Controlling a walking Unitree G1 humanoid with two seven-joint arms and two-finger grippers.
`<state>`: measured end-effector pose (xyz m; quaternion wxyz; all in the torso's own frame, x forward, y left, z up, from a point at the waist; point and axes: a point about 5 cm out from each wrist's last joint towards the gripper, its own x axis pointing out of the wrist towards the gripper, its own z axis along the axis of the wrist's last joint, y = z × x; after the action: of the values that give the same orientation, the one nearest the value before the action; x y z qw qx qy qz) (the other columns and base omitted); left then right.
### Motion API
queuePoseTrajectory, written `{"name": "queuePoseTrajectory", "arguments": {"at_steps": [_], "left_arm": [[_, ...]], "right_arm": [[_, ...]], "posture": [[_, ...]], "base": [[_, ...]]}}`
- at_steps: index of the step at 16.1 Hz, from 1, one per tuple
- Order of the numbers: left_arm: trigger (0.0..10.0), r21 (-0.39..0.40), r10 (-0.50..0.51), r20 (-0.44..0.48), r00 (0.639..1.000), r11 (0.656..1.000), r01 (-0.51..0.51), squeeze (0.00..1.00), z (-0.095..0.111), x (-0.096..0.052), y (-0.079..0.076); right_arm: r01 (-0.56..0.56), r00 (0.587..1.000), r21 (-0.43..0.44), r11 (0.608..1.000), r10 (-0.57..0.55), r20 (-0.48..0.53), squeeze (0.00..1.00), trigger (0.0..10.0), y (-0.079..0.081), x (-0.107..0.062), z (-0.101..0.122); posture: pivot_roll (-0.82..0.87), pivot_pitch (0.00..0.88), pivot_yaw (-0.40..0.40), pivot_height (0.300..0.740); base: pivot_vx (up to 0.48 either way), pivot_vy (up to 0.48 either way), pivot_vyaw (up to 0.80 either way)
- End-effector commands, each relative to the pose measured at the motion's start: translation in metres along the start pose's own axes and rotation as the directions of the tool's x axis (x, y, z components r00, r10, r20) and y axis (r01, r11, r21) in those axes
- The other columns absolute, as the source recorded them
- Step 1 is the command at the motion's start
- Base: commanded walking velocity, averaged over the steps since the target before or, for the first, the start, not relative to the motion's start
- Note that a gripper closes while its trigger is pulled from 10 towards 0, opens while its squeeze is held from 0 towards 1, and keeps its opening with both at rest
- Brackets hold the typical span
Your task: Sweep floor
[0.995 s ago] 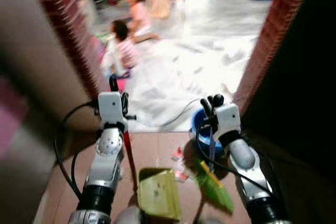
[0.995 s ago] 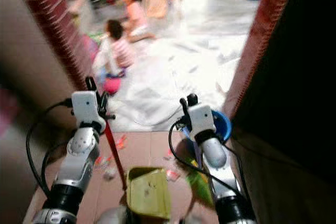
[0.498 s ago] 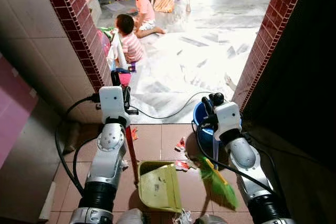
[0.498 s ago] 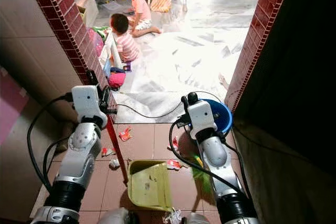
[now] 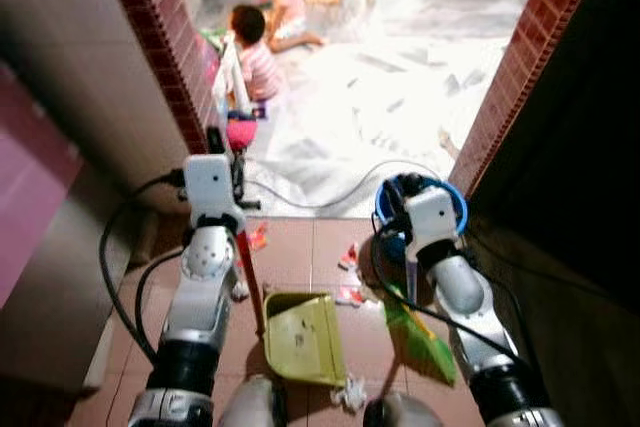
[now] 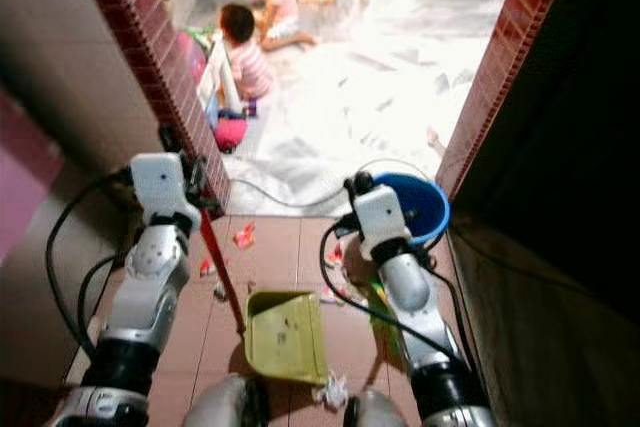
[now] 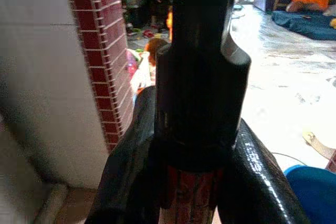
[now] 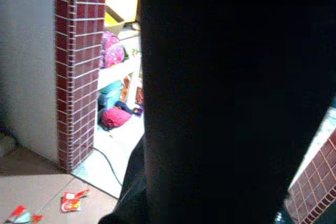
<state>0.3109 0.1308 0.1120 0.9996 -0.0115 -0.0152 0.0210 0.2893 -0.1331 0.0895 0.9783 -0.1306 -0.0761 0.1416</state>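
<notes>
My left gripper (image 5: 218, 143) is shut on the red handle (image 5: 248, 282) of a yellow-green dustpan (image 5: 305, 337), which rests on the brown tiled floor between my arms. In the left wrist view the red handle (image 7: 191, 195) sits clamped between the black fingers (image 7: 126, 182). My right gripper (image 5: 400, 190) is shut on the blue handle (image 5: 410, 275) of a broom, whose green bristles (image 5: 422, 339) touch the floor just right of the dustpan. Red wrappers (image 5: 350, 294) lie ahead of the dustpan, and a crumpled white scrap (image 5: 350, 394) lies at its near corner.
A blue bucket (image 6: 420, 205) stands by the right brick pillar (image 5: 520, 67). A brick and tile wall (image 5: 160, 37) closes the left side. A cable (image 5: 340, 192) crosses the doorway. Two children (image 5: 255, 62) sit on the bright floor beyond, among toys.
The whole picture has shifted and blurred slightly, so the camera moved. Both grippers keep their hold, with dustpan and broom in the same places relative to the arms.
</notes>
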Motion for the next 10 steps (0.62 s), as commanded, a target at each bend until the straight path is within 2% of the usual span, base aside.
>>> {"name": "queuePoseTrajectory", "arguments": {"at_steps": [1,8,10], "left_arm": [[10.0,0.001,-0.006,0.045,0.999,1.0,0.006,0.0,0.0113,0.0023,-0.0006],[10.0,-0.001,-0.007,0.045,0.999,1.0,0.007,0.0,0.0117,0.0038,-0.0005],[10.0,0.029,0.011,0.058,0.998,1.0,-0.013,0.0,0.0122,0.0038,0.003]], "right_arm": [[0.004,1.0,-0.001,1.0,-0.004,-0.003,0.0,10.0,0.0,0.0003,-0.0007],[0.007,1.0,-0.002,1.0,-0.007,-0.016,0.0,10.0,-0.0002,0.0006,-0.0036],[0.014,1.0,-0.009,1.0,-0.014,-0.02,0.0,10.0,-0.0023,0.0018,-0.0039]], "posture": [[-0.11,0.0,0.074,0.74],[-0.11,0.0,0.079,0.74],[-0.11,0.0,0.08,0.74]], "base": [[-0.311,0.0,0.0],[-0.28,0.0,0.0],[0.0,0.0,0.0]]}}
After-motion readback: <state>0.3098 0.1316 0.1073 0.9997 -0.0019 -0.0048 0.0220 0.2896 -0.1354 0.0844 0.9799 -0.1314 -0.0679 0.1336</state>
